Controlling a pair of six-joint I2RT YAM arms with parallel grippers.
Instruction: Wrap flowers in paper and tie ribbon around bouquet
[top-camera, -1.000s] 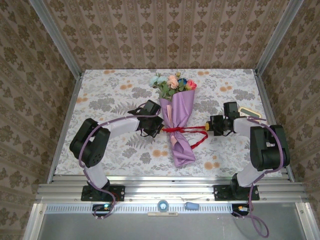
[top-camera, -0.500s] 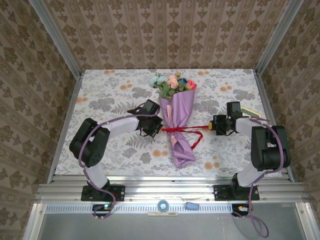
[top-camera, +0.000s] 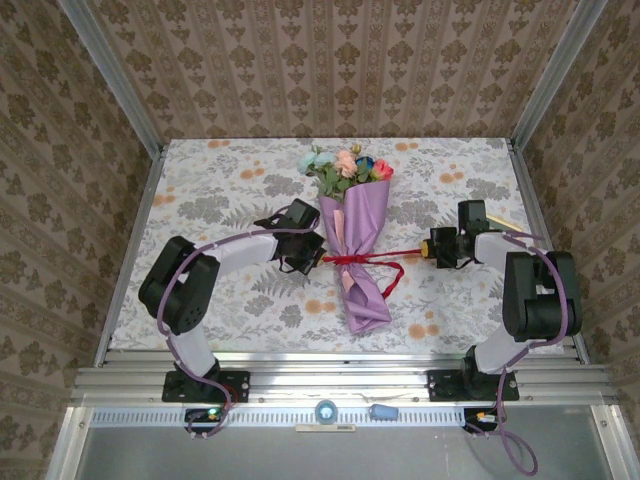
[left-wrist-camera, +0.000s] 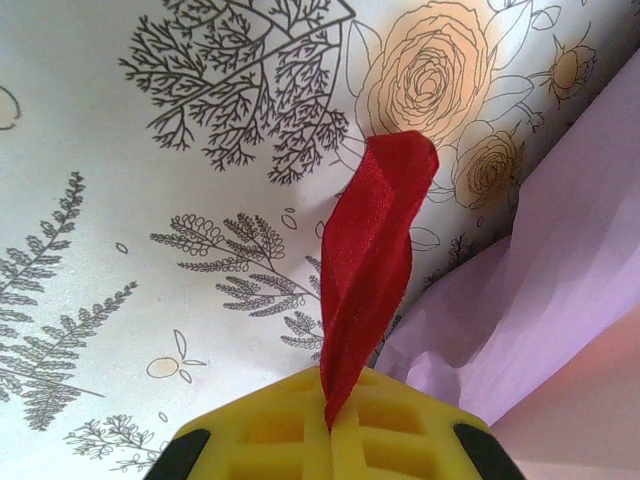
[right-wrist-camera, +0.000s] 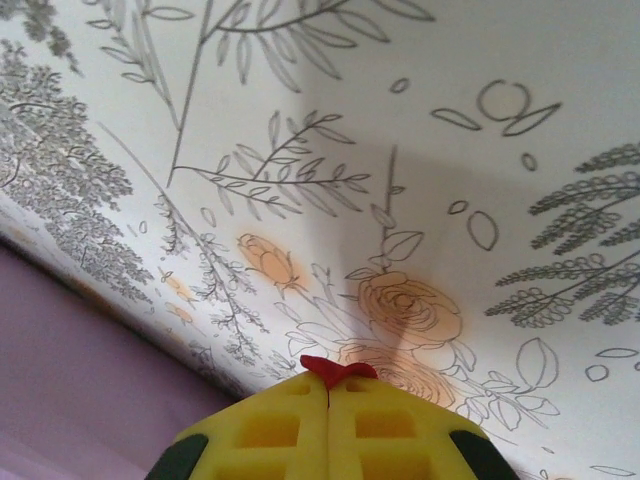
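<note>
The bouquet lies in the middle of the table, its flowers (top-camera: 345, 166) pointing to the far side out of the lilac paper (top-camera: 360, 245) cone. The red ribbon (top-camera: 352, 259) circles the cone's waist, and a loose loop of it hangs beside the cone on the right. My left gripper (top-camera: 320, 258) is just left of the cone, shut on one ribbon end (left-wrist-camera: 372, 250) between its yellow pads (left-wrist-camera: 270, 430). My right gripper (top-camera: 429, 247) stands well to the right, shut on the other ribbon end (right-wrist-camera: 336, 369), which runs stretched back to the cone. Lilac paper (left-wrist-camera: 570, 280) shows beside the left jaws.
The flower-printed tablecloth (top-camera: 220, 200) covers the table. Metal posts (top-camera: 115, 75) and patterned walls close in the back and both sides. A flat object (top-camera: 508, 216) peeks out behind my right arm near the right edge. A metal rail (top-camera: 330, 380) runs along the near edge.
My right gripper has moved rightward, away from the bouquet, drawing its ribbon end straighter and shrinking the loose loop. The left arm and the bouquet have stayed put.
</note>
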